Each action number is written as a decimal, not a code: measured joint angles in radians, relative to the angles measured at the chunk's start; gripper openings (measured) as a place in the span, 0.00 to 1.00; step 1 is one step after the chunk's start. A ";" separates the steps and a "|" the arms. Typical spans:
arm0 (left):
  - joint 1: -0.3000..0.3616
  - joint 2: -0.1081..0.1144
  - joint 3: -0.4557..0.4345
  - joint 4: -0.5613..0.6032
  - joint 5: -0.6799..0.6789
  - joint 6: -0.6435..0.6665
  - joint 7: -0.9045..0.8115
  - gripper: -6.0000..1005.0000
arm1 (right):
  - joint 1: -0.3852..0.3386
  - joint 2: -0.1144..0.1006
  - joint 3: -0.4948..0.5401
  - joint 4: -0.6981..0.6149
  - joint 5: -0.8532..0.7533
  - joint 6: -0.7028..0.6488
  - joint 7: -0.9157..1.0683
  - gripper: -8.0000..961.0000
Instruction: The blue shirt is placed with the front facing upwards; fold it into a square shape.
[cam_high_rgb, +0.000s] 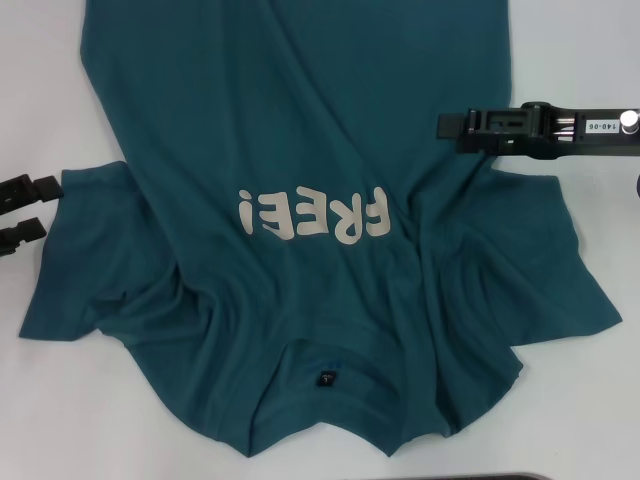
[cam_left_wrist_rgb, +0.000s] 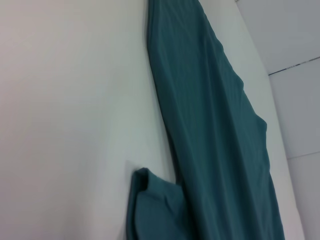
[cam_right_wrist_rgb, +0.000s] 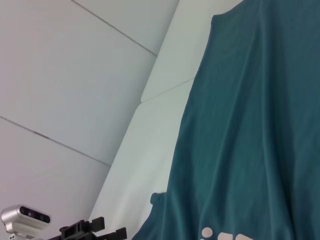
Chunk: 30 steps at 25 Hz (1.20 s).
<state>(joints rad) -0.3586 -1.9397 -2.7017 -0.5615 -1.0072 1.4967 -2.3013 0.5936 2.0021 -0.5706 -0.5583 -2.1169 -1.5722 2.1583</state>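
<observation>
The blue shirt (cam_high_rgb: 300, 150) lies spread on the white table, front up, collar toward me, with its cream lettering (cam_high_rgb: 313, 215) upside down from my side. A small dark neck label (cam_high_rgb: 326, 378) shows inside the collar. The cloth is wrinkled around both sleeves. My left gripper (cam_high_rgb: 25, 210) is open at the table's left edge, just beside the left sleeve (cam_high_rgb: 80, 270), holding nothing. My right gripper (cam_high_rgb: 450, 127) hovers over the shirt's right side, near the armpit above the right sleeve (cam_high_rgb: 545, 260). The left wrist view shows the shirt (cam_left_wrist_rgb: 210, 125) edge-on; the right wrist view shows the shirt (cam_right_wrist_rgb: 250, 125) and the left gripper (cam_right_wrist_rgb: 92, 231).
The white table (cam_high_rgb: 40, 90) shows bare on both sides of the shirt. The shirt's hem runs beyond the far edge of the head view. Beyond the table the right wrist view shows a pale tiled wall (cam_right_wrist_rgb: 65, 75).
</observation>
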 joint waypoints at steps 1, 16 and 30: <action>0.000 0.000 0.000 0.000 0.002 -0.001 0.003 0.93 | 0.000 0.000 0.000 0.000 0.000 0.000 0.000 0.84; -0.004 0.001 0.002 0.001 0.043 -0.045 -0.002 0.80 | 0.000 0.000 0.000 0.000 0.000 -0.001 0.000 0.84; -0.016 -0.020 0.048 0.009 0.079 -0.064 -0.012 0.75 | -0.001 0.000 0.012 0.000 0.000 -0.005 0.000 0.84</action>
<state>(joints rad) -0.3744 -1.9595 -2.6535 -0.5528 -0.9279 1.4326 -2.3131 0.5925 2.0019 -0.5584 -0.5584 -2.1169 -1.5774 2.1583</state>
